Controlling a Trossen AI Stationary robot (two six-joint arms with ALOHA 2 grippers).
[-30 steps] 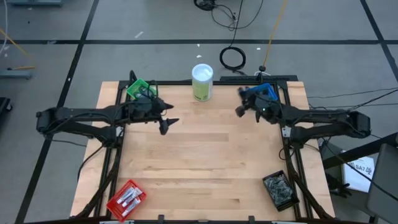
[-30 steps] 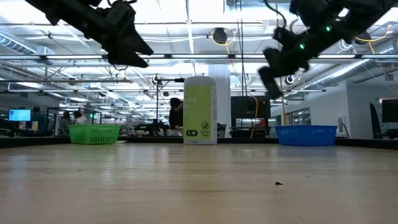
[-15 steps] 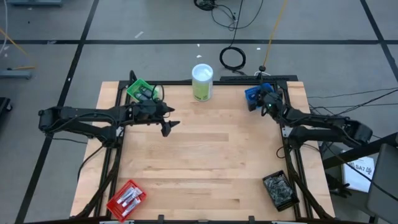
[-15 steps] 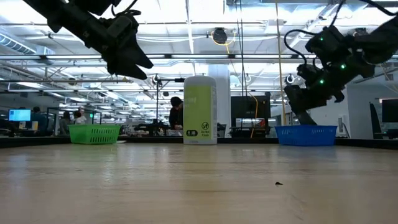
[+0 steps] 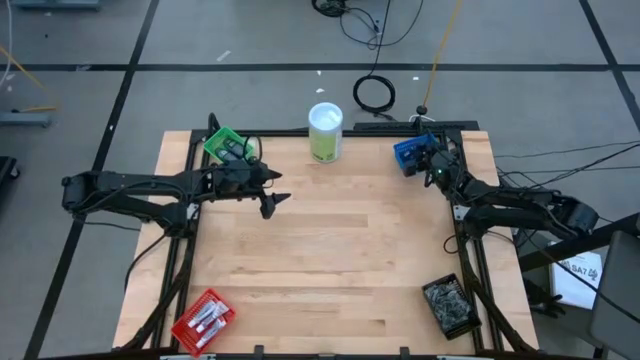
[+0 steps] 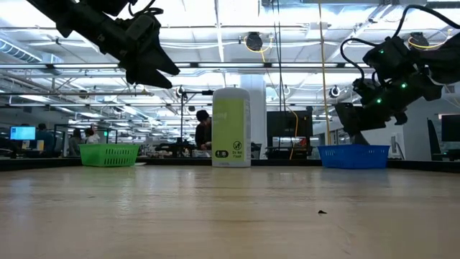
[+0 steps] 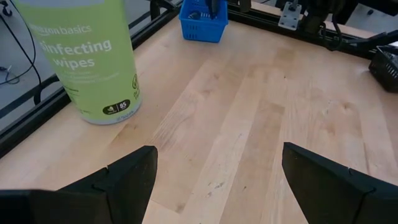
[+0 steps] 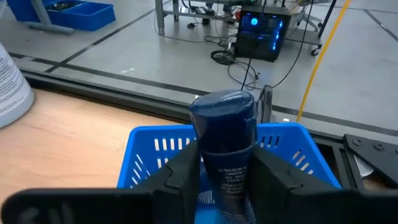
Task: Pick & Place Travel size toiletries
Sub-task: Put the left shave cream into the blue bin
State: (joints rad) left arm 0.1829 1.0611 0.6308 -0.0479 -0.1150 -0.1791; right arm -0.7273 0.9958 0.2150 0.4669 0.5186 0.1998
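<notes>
High view lays out the wooden surface [image 5: 330, 250] with a bin at each corner: a green bin [image 5: 226, 144] and a blue bin [image 5: 411, 153] at the far side, a red bin [image 5: 203, 320] holding several tubes and a dark bin [image 5: 450, 306] full of small items at the near side, and a tall white-and-green wipes canister [image 5: 325, 132] standing upright between the two far bins. Both dark arms reach in from the sides. The left gripper [image 5: 268, 203] hangs above the bare wood near the green bin, its jaws spread wide and holding nothing, as the left wrist view confirms with only the surface and canister between them. The right gripper [image 6: 350, 119] hovers over the blue bin, and the right wrist view shows its jaws around a small dark blue bottle [image 8: 225, 155], cap pointing forward, directly above the bin's open top. I judge this to be the placing step: the toiletry has reached its destination and is on the point of being let go. The next move calls for spreading the jaws fully so the bottle drops inside the bin walls, not onto the rim, then lifting clear and heading back to the near-side bins for another item.
</notes>
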